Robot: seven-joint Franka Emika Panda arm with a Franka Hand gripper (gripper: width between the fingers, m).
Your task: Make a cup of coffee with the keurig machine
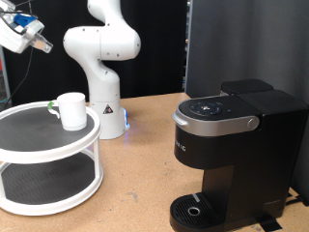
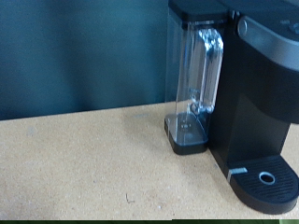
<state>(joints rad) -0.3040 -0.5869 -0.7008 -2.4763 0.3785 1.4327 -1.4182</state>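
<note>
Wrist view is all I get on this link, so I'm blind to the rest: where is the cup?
Observer: The cup stands on the top tier of a white two-tier round shelf, at the exterior view's left, apart from the keurig machine.
Operator: Is the gripper near it?
Observer: No. The gripper is raised at the exterior view's upper left, above the shelf, holding nothing I can see.
Operator: Is the machine's lid up?
Observer: It is down; the drip tray is bare.
</note>
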